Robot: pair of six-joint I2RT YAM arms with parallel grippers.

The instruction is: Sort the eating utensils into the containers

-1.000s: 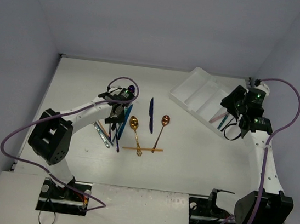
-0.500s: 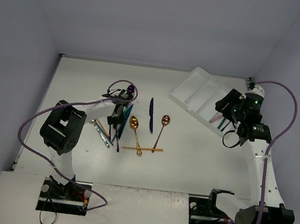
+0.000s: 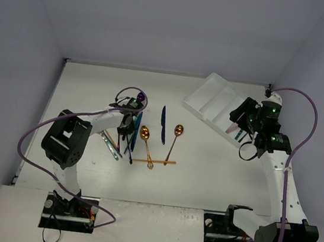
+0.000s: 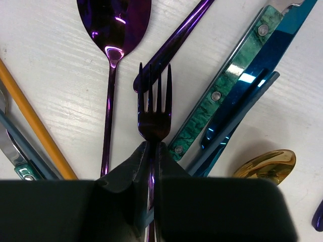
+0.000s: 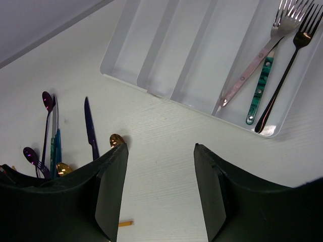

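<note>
Left gripper (image 4: 151, 150) pinches the purple fork (image 4: 154, 111) by its neck in the pile near the desk's left edge; right gripper (image 5: 160, 151) is spread wide beside the white tray (image 5: 151, 45) at the far right corner, with three forks (image 5: 258, 92) in its end slot.

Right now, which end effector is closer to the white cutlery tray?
Right. The right end effector is open just short of the tray; the left end effector is far across, shut on a purple fork.

The white table (image 3: 202, 180) bears a tray (image 3: 209, 100) at far right. A blue knife (image 3: 163, 124), two gold spoons (image 3: 145, 132) and a chopstick (image 3: 155, 161) lie centre-left.
</note>
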